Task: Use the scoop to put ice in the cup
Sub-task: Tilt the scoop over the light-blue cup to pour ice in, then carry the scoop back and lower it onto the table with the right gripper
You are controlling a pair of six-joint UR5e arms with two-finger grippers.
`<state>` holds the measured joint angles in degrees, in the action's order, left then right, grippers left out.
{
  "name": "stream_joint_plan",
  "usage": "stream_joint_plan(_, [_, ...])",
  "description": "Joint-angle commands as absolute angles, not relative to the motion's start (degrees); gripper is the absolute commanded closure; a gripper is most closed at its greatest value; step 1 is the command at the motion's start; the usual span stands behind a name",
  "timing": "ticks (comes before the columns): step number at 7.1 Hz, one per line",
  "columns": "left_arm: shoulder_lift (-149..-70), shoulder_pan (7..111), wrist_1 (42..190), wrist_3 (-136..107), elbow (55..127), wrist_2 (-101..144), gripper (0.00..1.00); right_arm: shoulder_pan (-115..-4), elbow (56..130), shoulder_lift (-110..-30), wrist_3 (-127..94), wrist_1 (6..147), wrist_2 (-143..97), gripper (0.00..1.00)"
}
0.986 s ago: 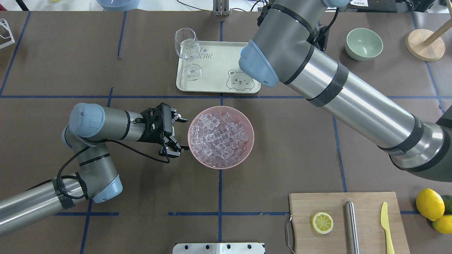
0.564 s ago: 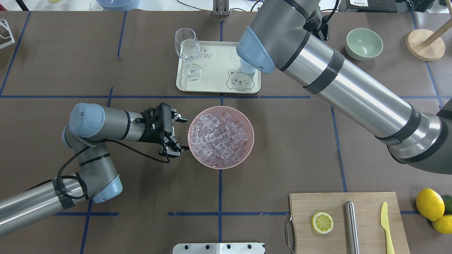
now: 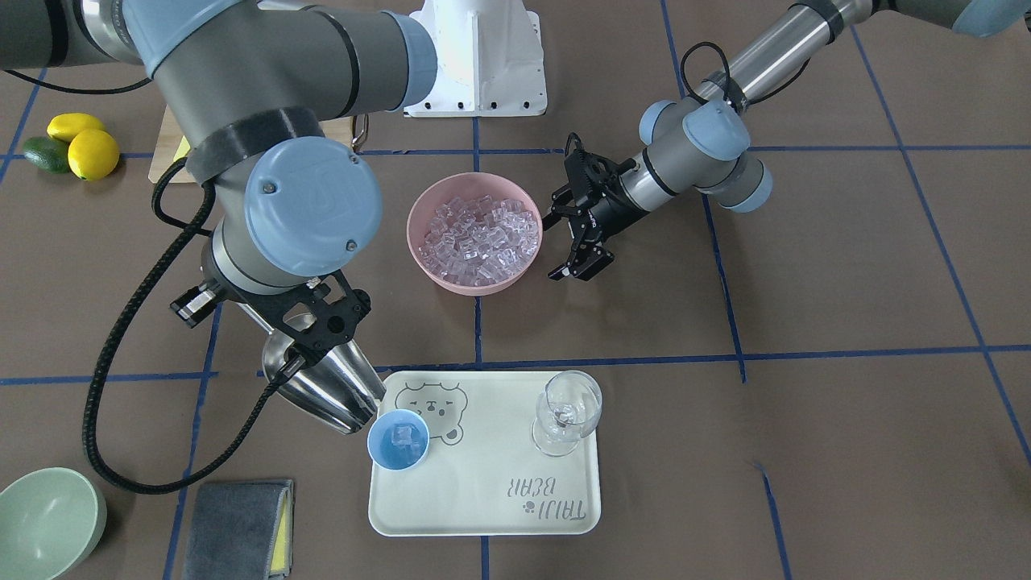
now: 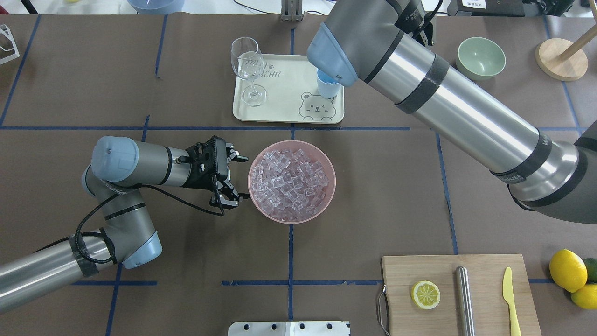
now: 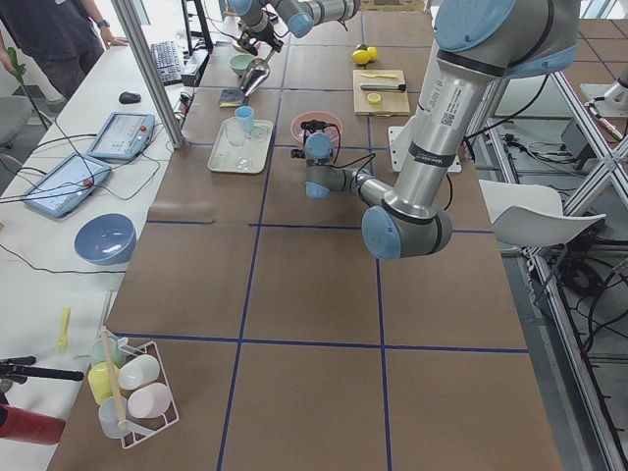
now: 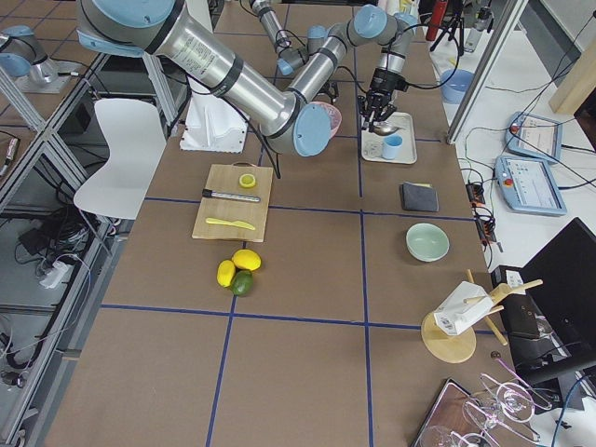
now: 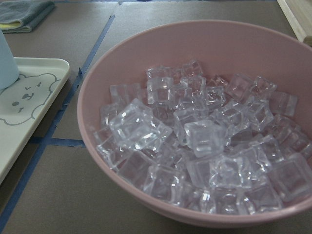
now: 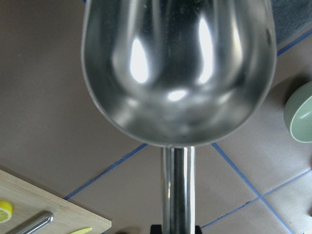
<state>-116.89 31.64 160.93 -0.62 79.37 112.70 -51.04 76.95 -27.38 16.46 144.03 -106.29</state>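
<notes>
The steel scoop [image 3: 330, 387] is tilted mouth-down at the rim of the light-blue cup [image 3: 398, 439] on the tray. Its trough [image 8: 175, 68] is empty. My right gripper [image 3: 304, 342] is shut on the scoop's thin handle [image 8: 178, 190]. One ice cube [image 3: 400, 436] lies in the cup. In the overhead view the cup [image 4: 326, 87] is partly hidden under my right arm. Many ice cubes [image 4: 289, 179] fill the pink bowl [image 4: 326, 196], also in the left wrist view [image 7: 204, 141]. My left gripper [image 4: 237, 179] is open and empty beside the bowl's left rim.
The cream tray [image 4: 284, 100] also holds a wine glass [image 4: 247, 65]. A green bowl [image 4: 480, 57] and a grey cloth [image 3: 238, 528] lie beyond the scoop. A cutting board [image 4: 447, 280] with a lemon slice, steel cylinder and yellow knife sits near right. Lemons [image 4: 566, 269] lie beside it.
My right arm has shifted slightly back and left over the tray, uncovering more of the blue cup in the overhead view. My left arm and the pink bowl have not moved.
</notes>
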Motion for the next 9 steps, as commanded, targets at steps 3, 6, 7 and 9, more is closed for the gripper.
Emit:
stream_joint_plan(3, [-116.89,31.64,160.93,-0.62,79.37,112.76,0.00,-51.94,77.34,-27.51,15.04,143.35,-109.84,1.00])
stream_joint_plan(6, [-116.89,31.64,160.93,-0.62,79.37,112.68,0.00,-54.13,79.17,-29.61,3.56,140.81,-116.70,1.00])
stream_joint_plan(7, [-116.89,31.64,160.93,-0.62,79.37,112.76,0.00,-56.32,83.28,-34.32,-2.23,139.32,-123.33,1.00])
stream_joint_plan(9, [-116.89,31.64,160.93,-0.62,79.37,112.68,0.00,-58.27,98.89,-48.45,-19.19,132.67,-129.80,1.00])
